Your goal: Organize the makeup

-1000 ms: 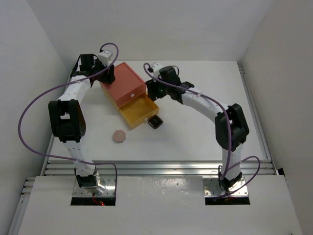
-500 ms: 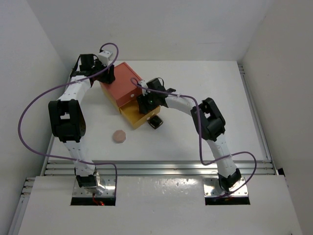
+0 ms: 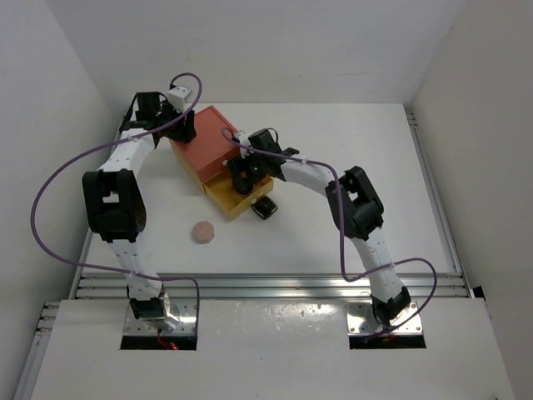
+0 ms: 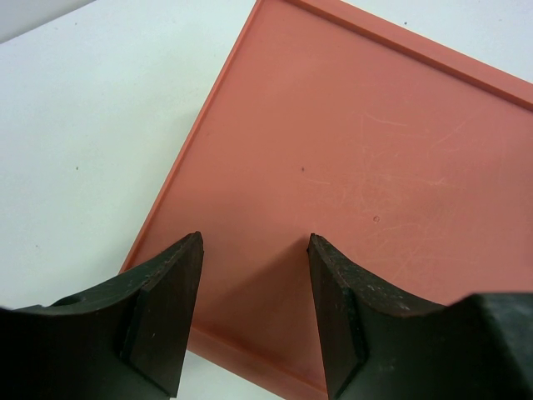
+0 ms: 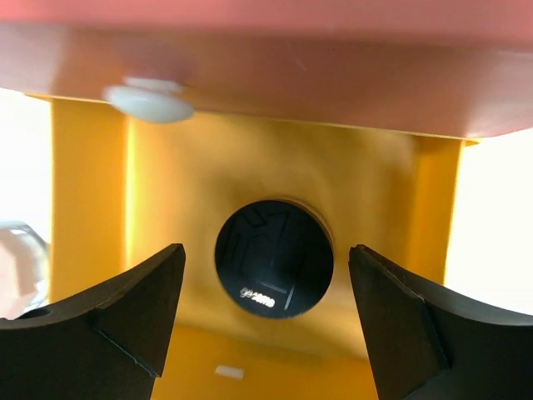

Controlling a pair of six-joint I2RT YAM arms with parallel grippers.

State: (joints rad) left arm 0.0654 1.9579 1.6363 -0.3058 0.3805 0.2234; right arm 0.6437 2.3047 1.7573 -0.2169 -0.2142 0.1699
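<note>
A black round compact [image 5: 273, 258] lies flat on the floor of the open yellow drawer [image 5: 92, 208]. My right gripper [image 5: 266, 250] is open just above it, one finger on each side, not touching; in the top view it [image 3: 243, 172] hovers over the drawer [image 3: 226, 198]. A black square compact [image 3: 265, 207] lies on the table right of the drawer. A pink round disc [image 3: 202, 232] lies on the table in front. My left gripper [image 4: 254, 242] is open and empty over the orange-red box top [image 4: 375, 167], also seen from above [image 3: 185, 125]. The two bottles are out of view.
The orange-red drawer box [image 3: 208, 143] stands at the back left of the white table [image 3: 350, 217]. Its upper drawer front carries a white knob [image 5: 150, 100] just above the yellow drawer. White walls close in the left, back and right.
My right arm has swung left from beside the box to over the open yellow drawer. The left arm, the square compact and the pink disc have not moved.
</note>
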